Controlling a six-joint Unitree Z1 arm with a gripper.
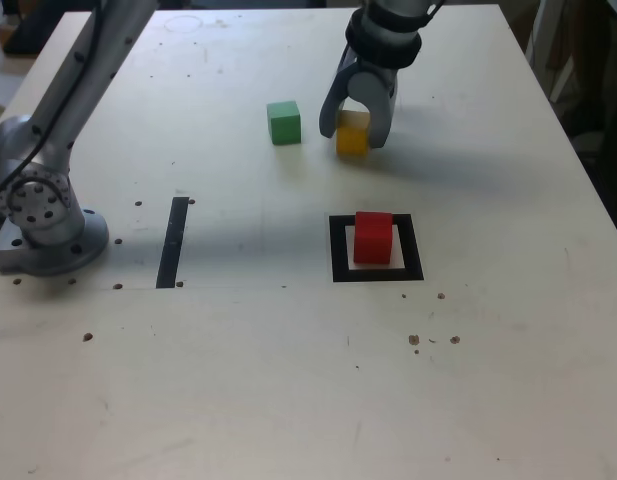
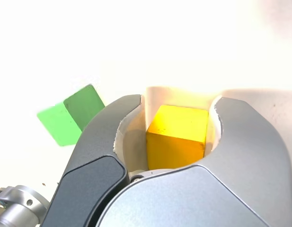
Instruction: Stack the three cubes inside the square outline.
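One cube of the three is already where it belongs: the red cube (image 1: 373,237) sits inside the square outline (image 1: 338,250), a thick black frame with a pale centre, right of centre in the exterior view and in the middle band of the frame. Nothing is stacked on it, so by my reading two placements are left. The second is under way: the gripper (image 1: 354,128), in the upper middle of the exterior view, stands down on the table (image 1: 288,380) with its jaws closed against the two sides of the yellow cube (image 2: 176,137); the wrist view shows the block filling the gap between the pale inner pads, both appearing pressed to its faces. The cube seems not yet lifted, since in the exterior view its base looks level with the table surface. The green cube (image 1: 284,122) lies free just to the exterior view's left of the gripper, apart from it, upright and untouched. All three blocks are plain, solid-coloured and equal in size, each narrower than the gripper's span.
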